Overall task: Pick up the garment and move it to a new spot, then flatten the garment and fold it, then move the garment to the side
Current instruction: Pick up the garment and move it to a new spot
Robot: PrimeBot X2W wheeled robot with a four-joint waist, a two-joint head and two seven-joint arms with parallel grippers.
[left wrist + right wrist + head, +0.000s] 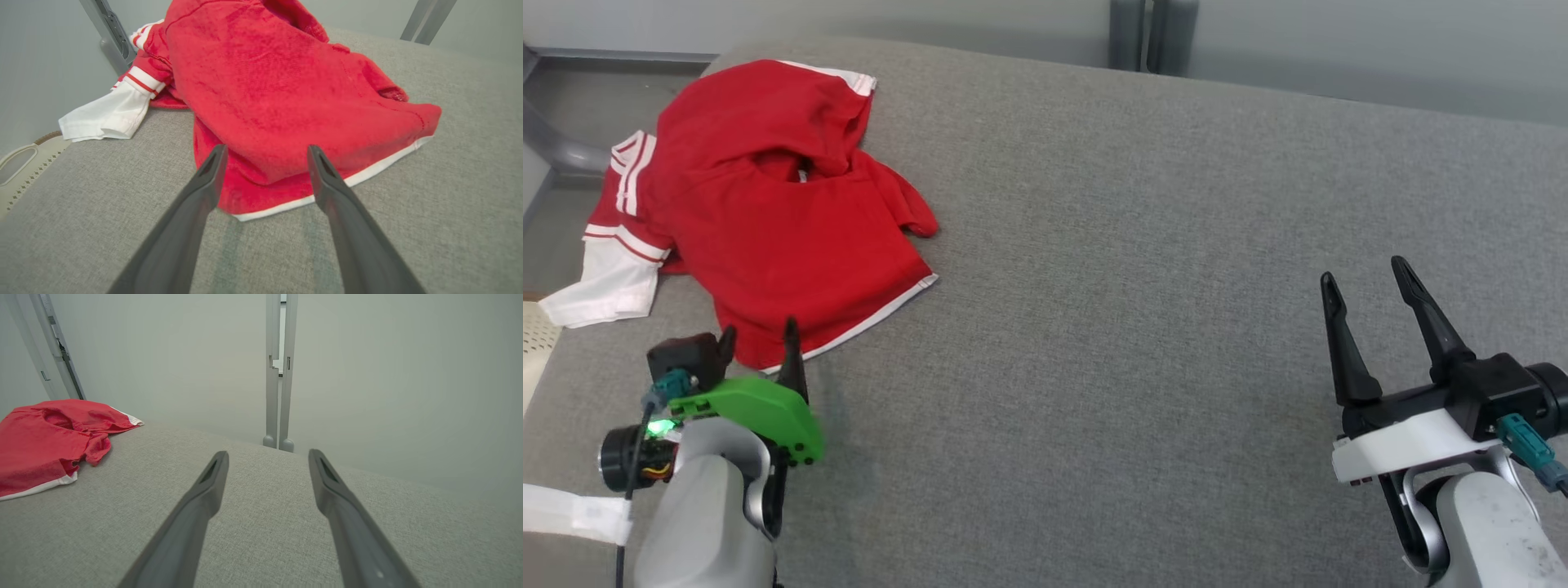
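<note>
The left gripper [758, 328] stands with its two dark fingers spread apart and holds nothing; its tips are just at the near hem of the garment [784, 204], and I cannot tell if they touch the cloth or hang a little above it. Behind the fingers, on the side away from the garment, a green cover [760, 408] sits on the wrist. The garment is a red shirt, lying crumpled and partly folded over itself on the grey fabric surface [1135, 286], in that surface's far left corner as the robot sees it. A white band [874, 314] runs along the hem nearest to the left gripper. On the garment's left side a white sleeve [600, 290] with red stripes spreads out toward the edge of the surface. Beyond this sleeve, off the surface, is a pale perforated thing [24, 159], maybe a basket. The right gripper [1362, 269] is well apart from the garment, far to its right, also with fingers wide and empty, above bare grey fabric. Behind the garment and to its right, two grey posts [1147, 33] stand against the pale wall.
</note>
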